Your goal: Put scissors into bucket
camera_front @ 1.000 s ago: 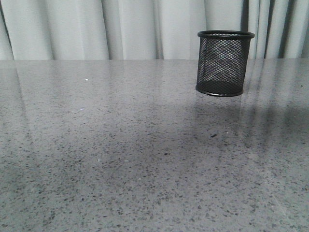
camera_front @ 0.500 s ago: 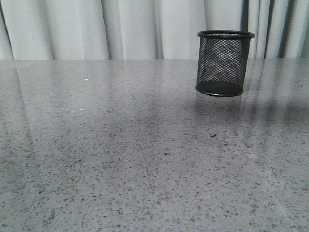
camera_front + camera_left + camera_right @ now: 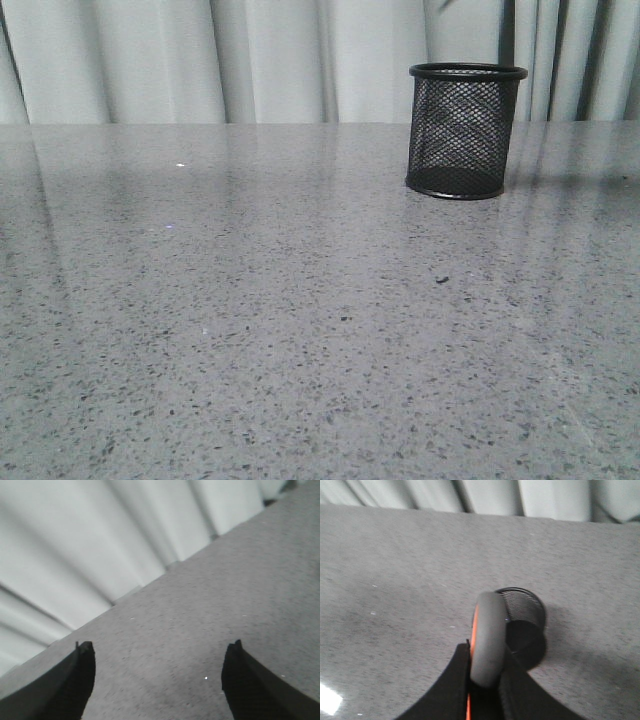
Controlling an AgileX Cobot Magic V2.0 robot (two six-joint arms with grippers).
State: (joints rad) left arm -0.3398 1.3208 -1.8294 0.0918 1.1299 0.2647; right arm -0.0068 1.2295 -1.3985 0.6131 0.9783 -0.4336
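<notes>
Shadows beside the mesh bucket (image 3: 467, 130) have faded. Right gripper (image 3: 485, 672) pinches scissors (image 3: 487, 637) above it; off-centre release could strike the rim. Left gripper (image 3: 157, 672) hangs spread, empty.

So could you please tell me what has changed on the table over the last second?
A dark shadow on the grey speckled table, in front of and beside the black wire-mesh bucket, has faded and drawn back toward the curtain, as if something overhead moved. The bucket itself has stayed upright in the same spot, and nothing else on the table has shifted.
</notes>
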